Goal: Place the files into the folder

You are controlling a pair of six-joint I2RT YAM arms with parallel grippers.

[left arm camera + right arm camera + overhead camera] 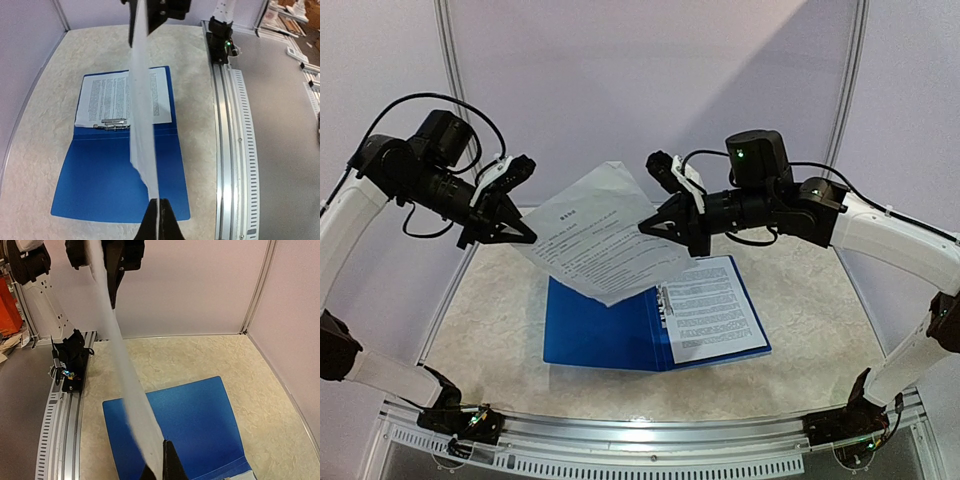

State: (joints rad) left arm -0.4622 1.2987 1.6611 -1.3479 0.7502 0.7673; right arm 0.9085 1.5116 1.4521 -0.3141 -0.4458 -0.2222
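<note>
The blue folder (pixel 595 335) lies open on the table, with printed sheets (pixel 712 310) on its right half under the metal clip (pixel 666 300). A white printed sheet (pixel 595 232) hangs in the air above the folder, held between both grippers. My left gripper (pixel 525 236) is shut on its left edge. My right gripper (pixel 648 226) is shut on its right edge. In the left wrist view the sheet (pixel 142 115) shows edge-on from my gripper (pixel 160 202) over the folder (pixel 107 185). In the right wrist view the sheet (pixel 125 385) runs up from my gripper (pixel 164 445) over the folder (pixel 200 425).
The beige table (pixel 810 320) is walled by white panels at the back and sides. A slotted metal rail (pixel 620 450) with both arm bases runs along the near edge.
</note>
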